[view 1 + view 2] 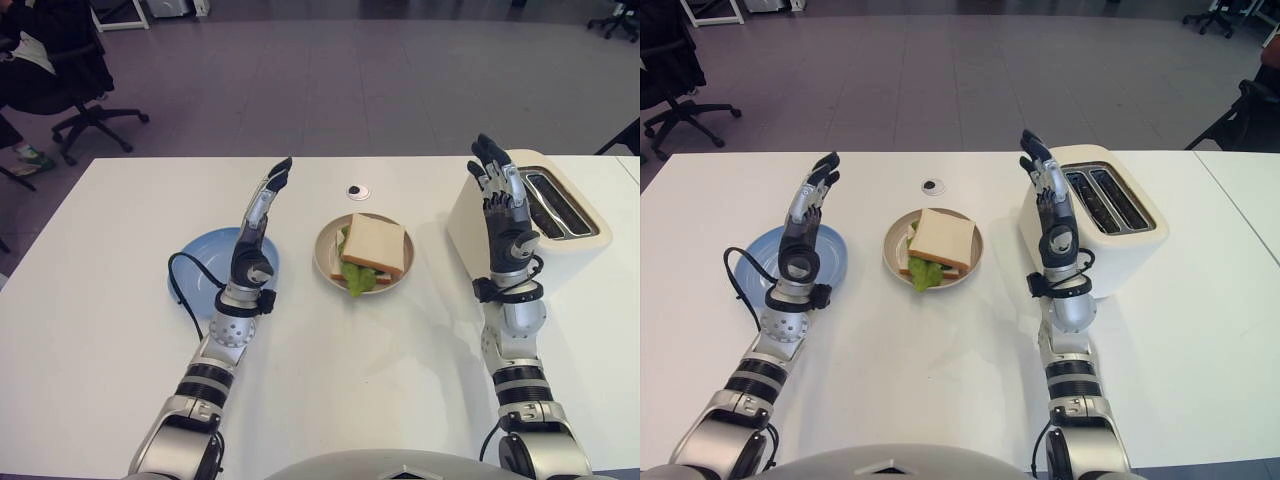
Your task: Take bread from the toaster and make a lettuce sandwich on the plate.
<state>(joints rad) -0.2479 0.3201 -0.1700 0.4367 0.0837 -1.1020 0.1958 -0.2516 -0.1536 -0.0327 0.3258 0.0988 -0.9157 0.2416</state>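
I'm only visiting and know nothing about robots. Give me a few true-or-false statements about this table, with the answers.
1. The sandwich sits on the beige plate in the middle of the table. True.
2. The left hand holds a slice of bread. False: it is open and holds nothing.
3. The toaster stands on the robot's right side. True.
4. The lettuce lies on the blue plate. False: it pokes out of the sandwich on the beige plate.
5. The right hand is clenched in a fist. False: its fingers are stretched out and open.
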